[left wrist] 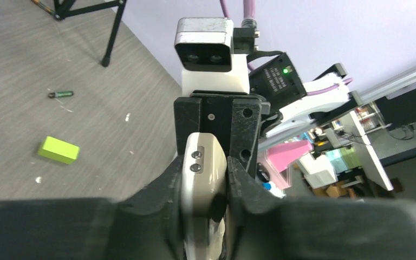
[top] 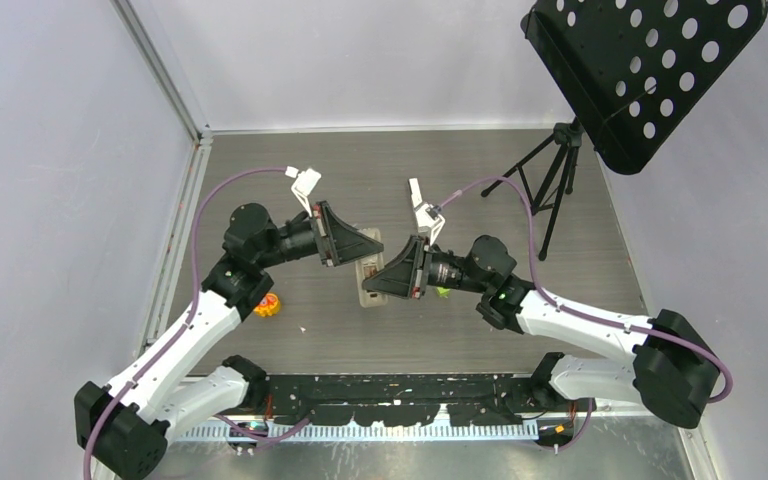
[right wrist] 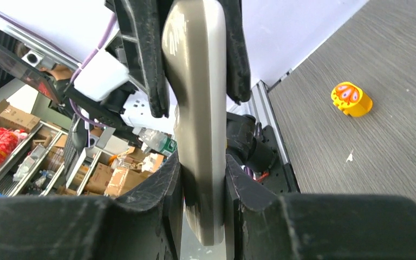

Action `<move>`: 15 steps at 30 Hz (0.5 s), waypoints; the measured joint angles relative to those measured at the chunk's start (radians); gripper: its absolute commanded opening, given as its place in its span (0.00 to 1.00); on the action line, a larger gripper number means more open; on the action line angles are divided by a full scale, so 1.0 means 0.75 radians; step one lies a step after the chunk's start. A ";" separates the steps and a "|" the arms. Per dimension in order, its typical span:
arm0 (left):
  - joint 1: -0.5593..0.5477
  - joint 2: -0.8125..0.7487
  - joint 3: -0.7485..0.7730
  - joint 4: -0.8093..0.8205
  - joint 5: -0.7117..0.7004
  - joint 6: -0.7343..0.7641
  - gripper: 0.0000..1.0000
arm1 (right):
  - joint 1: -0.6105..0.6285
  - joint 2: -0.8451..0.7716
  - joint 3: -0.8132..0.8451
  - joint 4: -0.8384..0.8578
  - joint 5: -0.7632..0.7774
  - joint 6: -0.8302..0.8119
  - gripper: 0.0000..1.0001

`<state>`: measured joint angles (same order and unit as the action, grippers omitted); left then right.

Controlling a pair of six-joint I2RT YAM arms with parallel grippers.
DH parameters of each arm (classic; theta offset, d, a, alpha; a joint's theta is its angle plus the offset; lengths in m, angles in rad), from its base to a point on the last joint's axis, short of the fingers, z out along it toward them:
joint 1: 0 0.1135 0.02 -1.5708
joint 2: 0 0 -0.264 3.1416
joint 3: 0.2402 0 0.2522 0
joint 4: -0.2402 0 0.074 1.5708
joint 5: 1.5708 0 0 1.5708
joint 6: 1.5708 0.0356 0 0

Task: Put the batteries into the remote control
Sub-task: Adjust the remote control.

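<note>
A beige remote control (top: pixel 369 300) is held off the table between both grippers. My left gripper (left wrist: pixel 203 179) is shut on one end of it (left wrist: pixel 203 165), where two small round emitters show. My right gripper (right wrist: pixel 203 179) is shut on the other end (right wrist: pixel 196 108), and the left fingers (right wrist: pixel 141 59) clamp it further up. In the top view the left gripper (top: pixel 352 245) and the right gripper (top: pixel 388 278) face each other. One dark slim battery (left wrist: pixel 60 94) lies on the table. The blue and greyish batteries are out of view.
A bright green block (left wrist: pixel 58 150) lies on the table near the battery and peeks out beside the right arm (top: pixel 444 292). A yellow-orange toy (top: pixel 267 305) sits by the left arm, also in the right wrist view (right wrist: pixel 351 99). A music stand's tripod (top: pixel 555 180) stands at back right.
</note>
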<state>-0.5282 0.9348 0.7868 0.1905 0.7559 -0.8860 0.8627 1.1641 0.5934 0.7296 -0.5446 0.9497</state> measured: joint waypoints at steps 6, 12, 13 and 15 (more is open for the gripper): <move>0.018 -0.004 -0.014 0.063 0.025 -0.040 0.00 | -0.008 0.002 -0.001 0.032 0.008 0.031 0.65; 0.021 -0.023 -0.014 -0.083 -0.058 0.156 0.00 | -0.100 -0.047 -0.001 -0.162 0.134 0.027 0.72; 0.023 -0.031 -0.014 -0.135 -0.097 0.214 0.00 | -0.125 -0.077 -0.001 -0.222 0.167 0.025 0.72; 0.024 -0.050 -0.014 -0.230 -0.182 0.315 0.00 | -0.193 -0.166 0.001 -0.380 0.265 0.009 0.71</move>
<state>-0.5098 0.8974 0.7765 0.0181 0.6193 -0.6495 0.7181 1.0393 0.5941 0.4442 -0.3458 0.9565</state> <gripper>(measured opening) 0.275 0.714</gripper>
